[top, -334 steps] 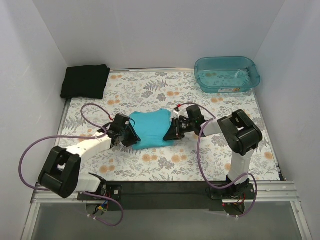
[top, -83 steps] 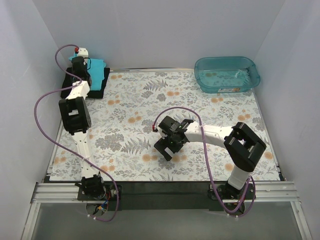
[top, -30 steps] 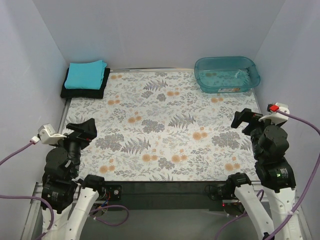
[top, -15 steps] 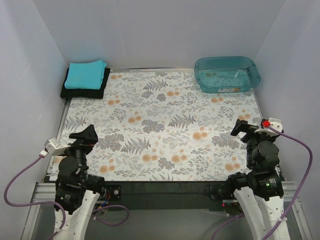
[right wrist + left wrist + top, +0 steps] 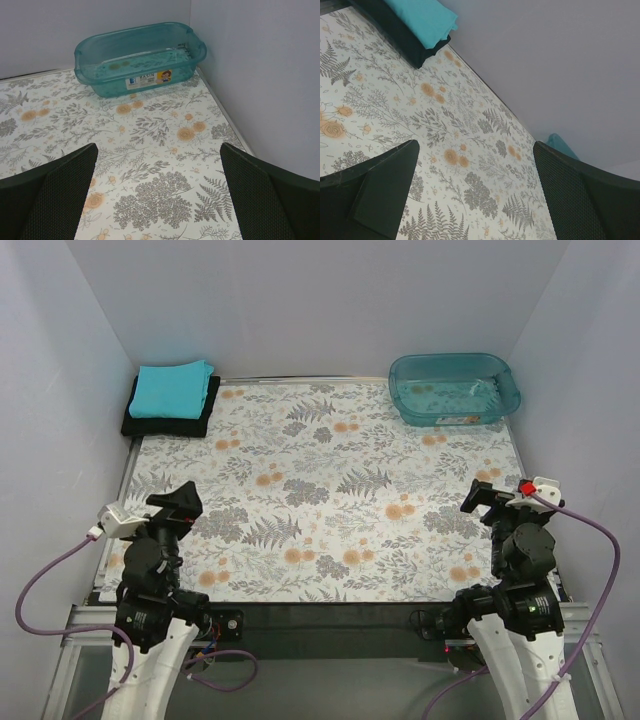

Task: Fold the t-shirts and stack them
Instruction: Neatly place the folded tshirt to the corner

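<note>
The soft turquoise t-shirt (image 5: pixel 172 390) is folded into a neat square. It lies on top of the folded black t-shirt (image 5: pixel 165 426). The two make one little pile at the far left corner of the counter (image 5: pixel 330 530), close to the back wall. The black one peeks out around the edges of the turquoise one.

The counter has a white cover with grey ferns and orange flowers on it. A see-through teal plastic tub (image 5: pixel 455 418) sits at the far right corner. It has a small sticker on its near side.

Both arms stand bent up at the near edge of the counter. The left hand (image 5: pixel 475 145) is up over the near left corner. Its two black fingers (image 5: pixel 385 190) are spread wide, with nothing between them. The right hand (image 5: pixel 159 146) is up over the near right corner. It is spread wide too and holds nothing. Its camera looks across at the tub. Both hands are well apart from the pile of shirts.
</note>
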`<state>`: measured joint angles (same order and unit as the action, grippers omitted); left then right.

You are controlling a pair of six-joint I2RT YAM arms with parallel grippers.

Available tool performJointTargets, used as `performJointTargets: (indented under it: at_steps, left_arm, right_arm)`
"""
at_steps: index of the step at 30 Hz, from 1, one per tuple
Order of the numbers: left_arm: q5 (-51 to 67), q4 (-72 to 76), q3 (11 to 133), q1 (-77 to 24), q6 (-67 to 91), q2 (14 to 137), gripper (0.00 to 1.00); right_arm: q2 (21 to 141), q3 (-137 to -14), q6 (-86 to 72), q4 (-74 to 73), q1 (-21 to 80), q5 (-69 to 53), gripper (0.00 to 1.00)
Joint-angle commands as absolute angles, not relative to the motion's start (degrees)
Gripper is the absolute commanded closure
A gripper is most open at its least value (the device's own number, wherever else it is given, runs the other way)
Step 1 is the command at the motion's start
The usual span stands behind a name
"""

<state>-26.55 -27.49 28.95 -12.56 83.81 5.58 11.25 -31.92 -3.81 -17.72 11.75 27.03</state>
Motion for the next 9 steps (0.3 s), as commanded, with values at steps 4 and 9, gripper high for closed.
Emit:
performJointTargets:
  at_steps: [4, 9]
  left_arm:
    - [-24.9, -24.6, 29.6, -12.6, 84.2, 7.5, 0.09]
    - [-23.4, -23.8, 29.9, -12.6, 84.3, 11.2, 0.07]
  right_arm:
    - [9.7, -31.3, -3.4, -13.8, 12.0, 26.1, 0.02]
    - [9.0, -30.5, -3.9, -13.3, 12.1, 25.3, 0.02]
